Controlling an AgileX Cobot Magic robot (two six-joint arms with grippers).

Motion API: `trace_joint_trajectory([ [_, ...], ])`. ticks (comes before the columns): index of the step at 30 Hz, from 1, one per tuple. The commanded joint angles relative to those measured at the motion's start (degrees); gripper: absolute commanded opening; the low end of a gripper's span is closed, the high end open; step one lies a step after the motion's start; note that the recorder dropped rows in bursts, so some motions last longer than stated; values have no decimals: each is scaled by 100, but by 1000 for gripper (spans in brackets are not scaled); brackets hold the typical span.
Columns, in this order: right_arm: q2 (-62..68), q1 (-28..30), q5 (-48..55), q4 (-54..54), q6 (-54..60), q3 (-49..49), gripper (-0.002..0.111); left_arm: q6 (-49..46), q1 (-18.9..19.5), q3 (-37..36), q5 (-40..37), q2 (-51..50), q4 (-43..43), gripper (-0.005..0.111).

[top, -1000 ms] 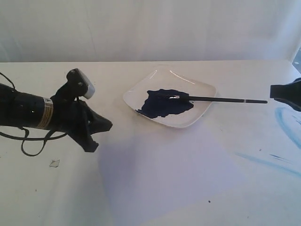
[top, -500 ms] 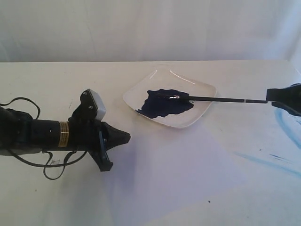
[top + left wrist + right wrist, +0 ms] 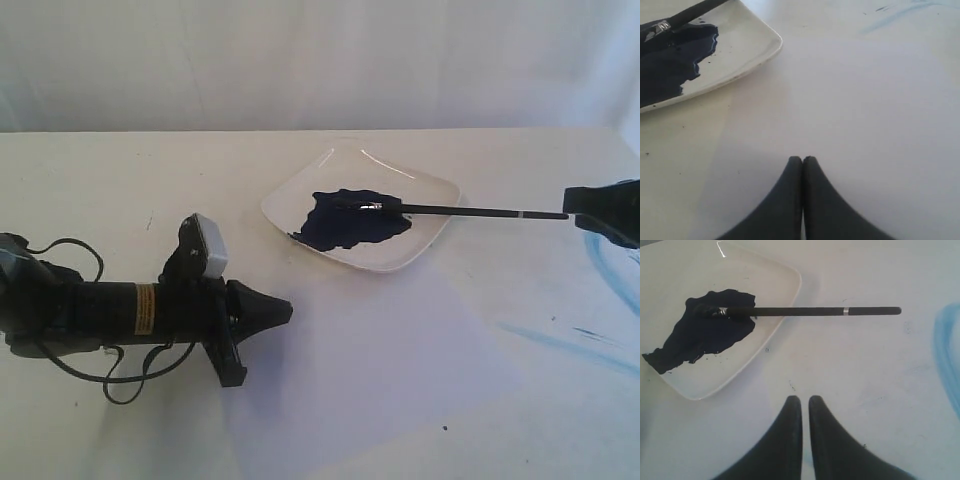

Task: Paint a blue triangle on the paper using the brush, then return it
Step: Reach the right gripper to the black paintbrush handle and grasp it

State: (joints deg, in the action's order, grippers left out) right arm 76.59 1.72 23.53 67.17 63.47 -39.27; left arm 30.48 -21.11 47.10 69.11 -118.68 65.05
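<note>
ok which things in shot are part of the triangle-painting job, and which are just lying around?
Job: brush, bristles resting in the white square dish of dark blue paint; paper, no triangle on it yet; right gripper, near the brush's handle end.
Lying about: pale blue smears on the table; dark speck near the paper's edge.

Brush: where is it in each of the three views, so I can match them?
Exterior view: the brush lies right of centre, bristles in the dish, handle pointing right.
Left wrist view: only its ferrule end shows, at the picture's edge, over the paint.
Right wrist view: its whole length shows, handle reaching past the dish rim.
Shared landmark: the white dish of dark blue paint.
</note>
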Motion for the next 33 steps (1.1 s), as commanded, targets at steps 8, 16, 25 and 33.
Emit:
trace_joint_trajectory([
  [8, 13, 5, -56, 47, 105, -24, 6, -60, 129, -37, -181, -75, 51, 0],
  [16, 158, 5, -302, 122, 81, -24, 16, -60, 166, -37, -579, -75, 133, 0],
  [25, 1457, 5, -11, 2720, 136, -57, 53, -60, 166, -37, -580, -75, 145, 0],
  [33, 2551, 5, 933, 3277, 450, -801, 53, -71, 166, -37, -580, -75, 144, 0],
])
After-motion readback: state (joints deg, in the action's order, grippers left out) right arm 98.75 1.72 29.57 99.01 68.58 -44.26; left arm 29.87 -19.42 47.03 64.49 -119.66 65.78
